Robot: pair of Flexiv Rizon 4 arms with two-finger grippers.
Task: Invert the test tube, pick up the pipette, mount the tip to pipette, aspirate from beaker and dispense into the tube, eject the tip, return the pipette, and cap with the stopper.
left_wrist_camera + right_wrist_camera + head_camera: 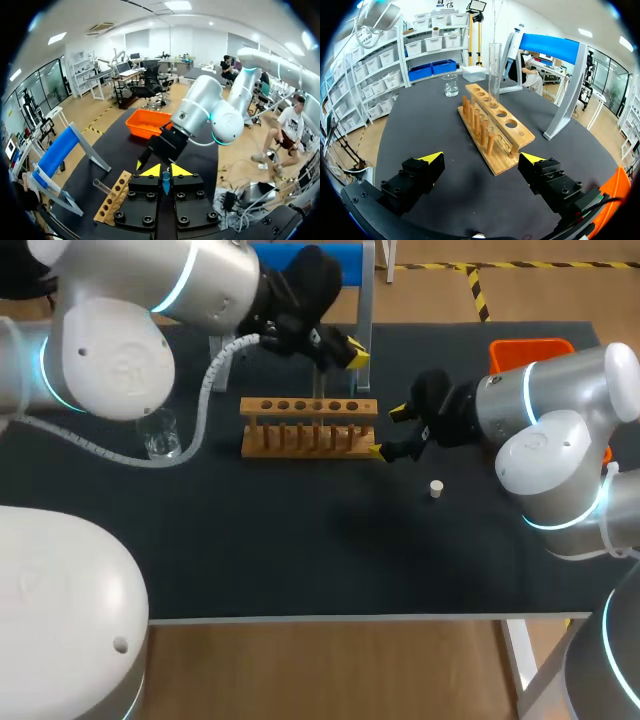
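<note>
Your left arm (120, 340) comes in from the upper left of the head view and bends across to the upper middle. There the left gripper (355, 355) points right and a little downward. In its wrist view the fingers (152, 171) are drawn together, the yellow tips nearly meeting. Your right arm (560, 430) comes in from the right edge and extends left toward the centre. The right gripper (389, 432) faces left, and its yellow tips stand wide apart in both the head and right wrist views.
</note>
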